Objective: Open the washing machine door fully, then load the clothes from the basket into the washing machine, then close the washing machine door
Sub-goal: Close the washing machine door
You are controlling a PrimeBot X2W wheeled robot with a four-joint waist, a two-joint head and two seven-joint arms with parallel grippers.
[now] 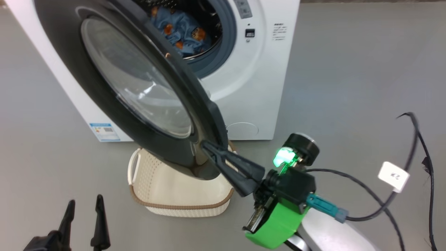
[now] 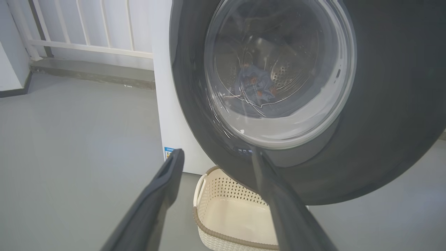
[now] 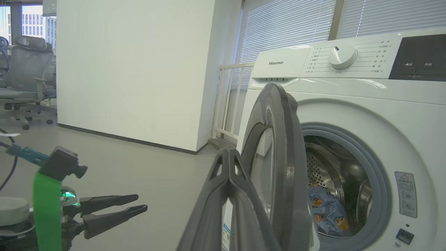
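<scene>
Holding our right fingers [image 1: 226, 164] pressed together against the edge of the washing machine door [image 1: 115, 115], we judge it ready to be pushed shut, because the clothes [image 1: 181, 31] lie in the drum [image 3: 320, 164], the basket [image 1: 181, 206] below is empty and our left fingers [image 1: 101, 219] hang spread.

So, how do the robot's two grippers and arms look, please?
The left gripper and right gripper each have two long, dark, pointed fingers. The right wrist carries a bright green bracket, a green light, a teal plug and black cables, one with a white tag. Its forearm is pale.
</scene>
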